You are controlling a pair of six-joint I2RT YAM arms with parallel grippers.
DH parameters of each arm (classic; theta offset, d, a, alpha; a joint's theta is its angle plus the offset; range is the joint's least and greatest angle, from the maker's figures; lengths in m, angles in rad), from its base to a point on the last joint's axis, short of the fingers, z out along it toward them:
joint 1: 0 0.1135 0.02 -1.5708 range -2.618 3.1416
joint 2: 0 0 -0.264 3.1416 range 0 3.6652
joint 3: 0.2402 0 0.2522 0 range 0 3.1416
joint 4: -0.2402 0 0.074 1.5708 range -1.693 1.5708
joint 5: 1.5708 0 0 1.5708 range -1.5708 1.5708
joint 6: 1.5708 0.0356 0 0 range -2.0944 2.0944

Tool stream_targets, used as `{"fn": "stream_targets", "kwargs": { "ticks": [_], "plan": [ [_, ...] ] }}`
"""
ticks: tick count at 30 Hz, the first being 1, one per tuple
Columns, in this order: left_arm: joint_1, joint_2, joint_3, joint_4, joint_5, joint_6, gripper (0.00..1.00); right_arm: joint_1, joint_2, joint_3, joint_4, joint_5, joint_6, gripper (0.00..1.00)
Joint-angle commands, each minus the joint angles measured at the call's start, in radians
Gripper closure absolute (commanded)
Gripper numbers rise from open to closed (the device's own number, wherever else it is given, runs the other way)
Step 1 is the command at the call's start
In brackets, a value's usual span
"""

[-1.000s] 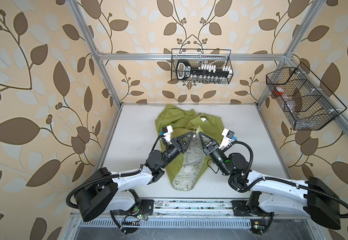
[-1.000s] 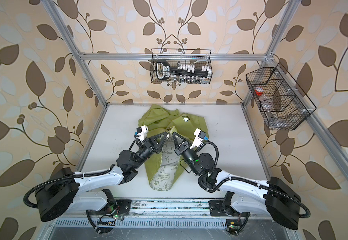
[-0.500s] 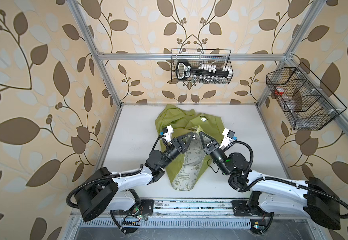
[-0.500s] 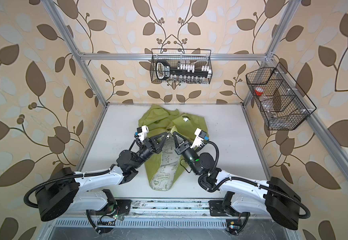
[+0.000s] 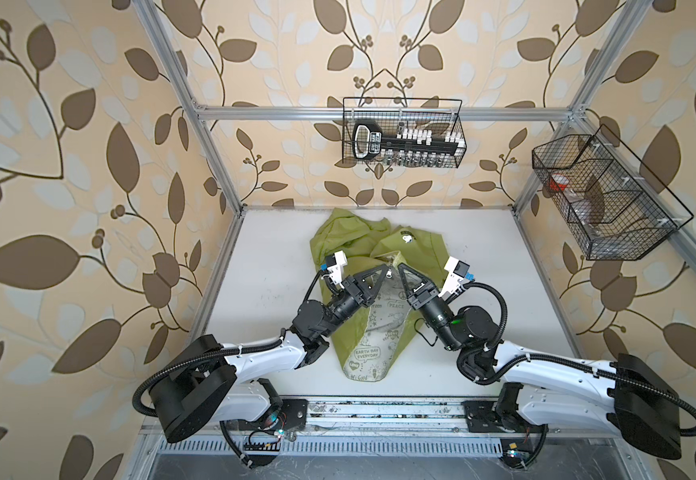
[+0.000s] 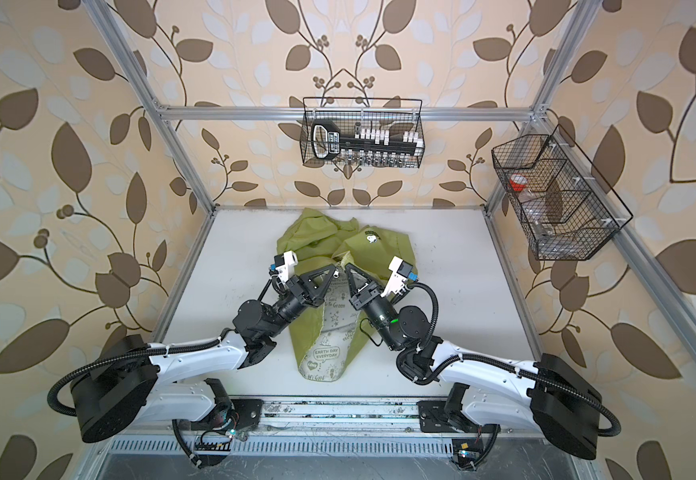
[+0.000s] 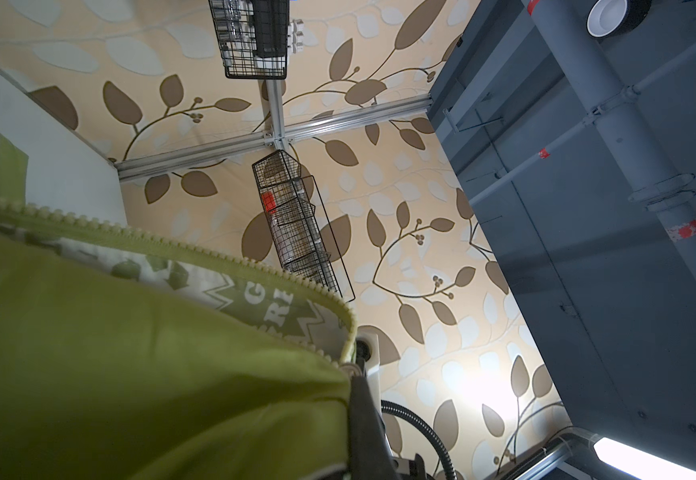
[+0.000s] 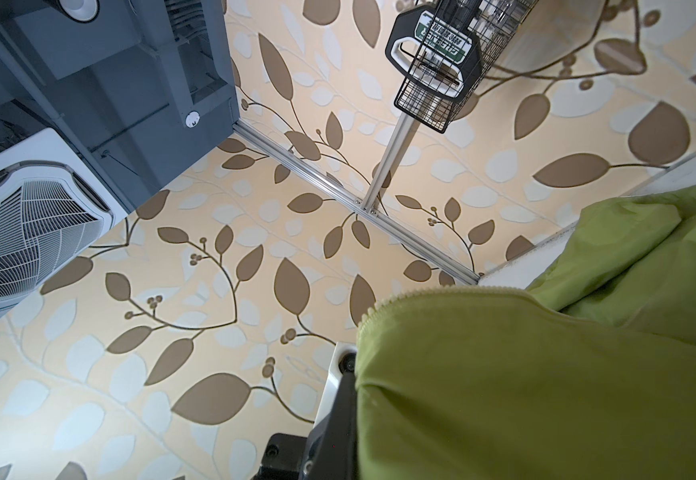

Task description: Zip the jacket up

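**Both grippers pinch the jacket's open front at mid-table**

The lime-green jacket lies in the middle of the white table. Its crumpled green end is toward the back wall, and its white printed lining faces up toward the front rail. The lining shows as a long wedge between the 2 green front edges.

The left gripper and the right gripper meet tip to tip at the far end of that wedge. The jaws of each are pressed together on a front edge of the jacket. A small metal zipper pull sits just beside the left tip.

In both wrist views, green fabric drapes over the fingers, and the pale zipper teeth run along its edge. 2 wire baskets hang on the walls, well apart from the jacket.
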Motion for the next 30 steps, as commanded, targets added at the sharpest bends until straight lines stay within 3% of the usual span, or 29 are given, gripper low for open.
{"fn": "stream_targets", "kwargs": {
  "ticks": [1,30],
  "plan": [
    [0.007,-0.013,0.041,0.086,0.016,-0.001,1.0,0.01,-0.001,-0.024,0.038,-0.012,0.012,1.0],
    [0.008,0.0,0.069,0.087,0.041,-0.003,1.0,0.007,-0.019,-0.034,0.041,-0.028,0.043,1.0]
  ]
}}
